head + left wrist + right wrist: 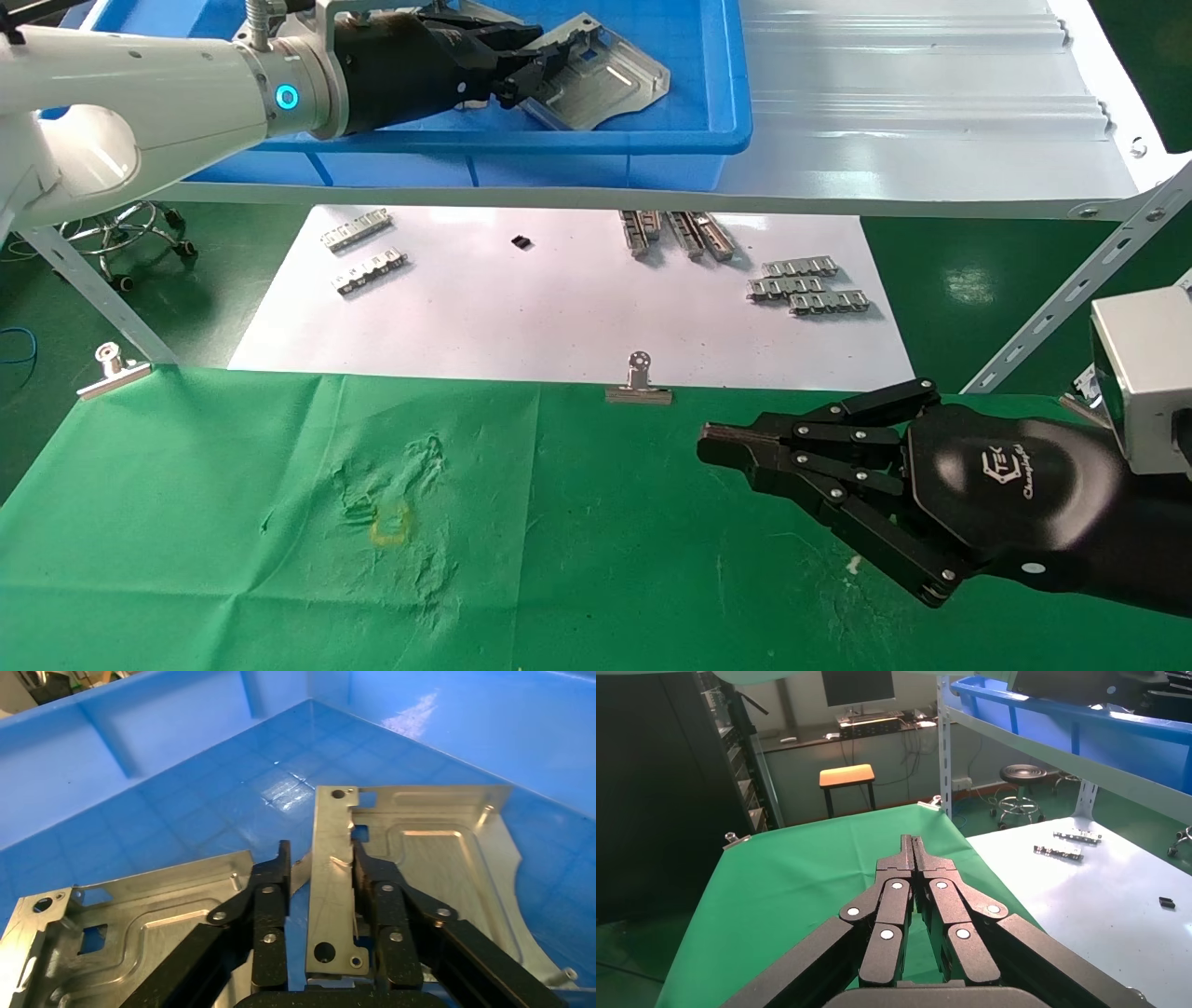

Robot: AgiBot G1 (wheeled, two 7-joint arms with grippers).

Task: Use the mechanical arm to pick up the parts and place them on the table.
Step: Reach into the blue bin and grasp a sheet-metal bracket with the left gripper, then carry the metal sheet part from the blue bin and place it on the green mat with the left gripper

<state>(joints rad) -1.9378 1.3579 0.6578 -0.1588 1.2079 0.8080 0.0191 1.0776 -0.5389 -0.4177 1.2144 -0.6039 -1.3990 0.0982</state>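
My left gripper (521,79) reaches into the blue bin (708,102) on the shelf. In the left wrist view my left gripper (321,850) is open and straddles the upright folded edge of a silver bracket part (436,867). One finger touches the edge and a small gap shows at the other. That part (605,79) also shows in the head view. A second part (154,910) lies flat beside it on the bin floor. My right gripper (712,443) is shut and empty, hovering over the right of the green-cloth table (233,559). It shows the same in the right wrist view (914,839).
The silvery shelf (931,112) carries the bin, and its slanted leg (1071,289) stands near my right arm. A white sheet (559,298) holds small linked strips (808,284). Binder clips (639,382) pin the cloth's far edge. A faint yellow mark (391,524) sits on the cloth.
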